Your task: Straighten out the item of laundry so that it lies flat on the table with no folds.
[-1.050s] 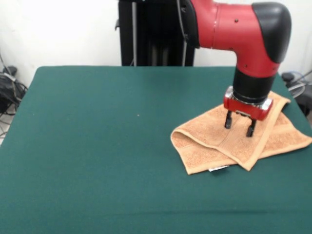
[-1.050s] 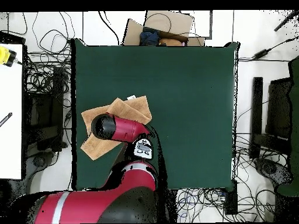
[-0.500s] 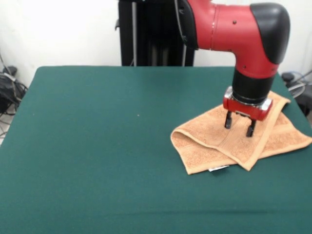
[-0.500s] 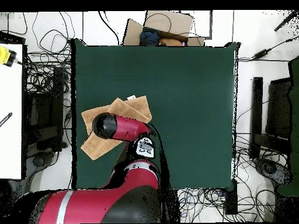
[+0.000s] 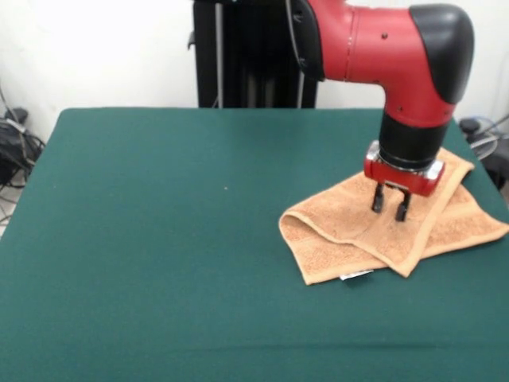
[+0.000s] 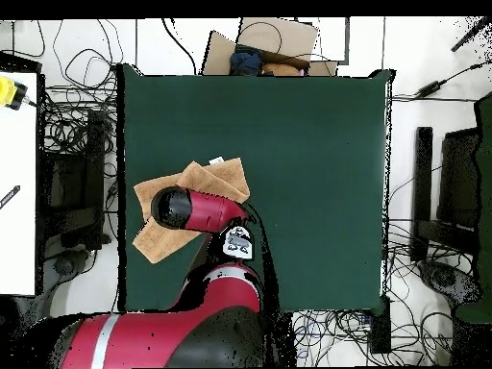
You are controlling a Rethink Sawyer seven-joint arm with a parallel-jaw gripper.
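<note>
The red arm [image 5: 382, 44] bends straight down over the towel [image 5: 350, 231], which lies folded at one side of the green table [image 5: 159, 239]. Its gripper [image 5: 390, 203] has fingers narrowly apart, tips pressed on the cloth's upper layer.

The hand towel [image 5: 374, 231] is tan-orange terry with a small white tag [image 5: 357, 275]. The surface [image 5: 159, 239] is plain dark green. The arm [image 5: 398, 56] is red and black, its hand [image 5: 390, 203] black-fingered.
</note>
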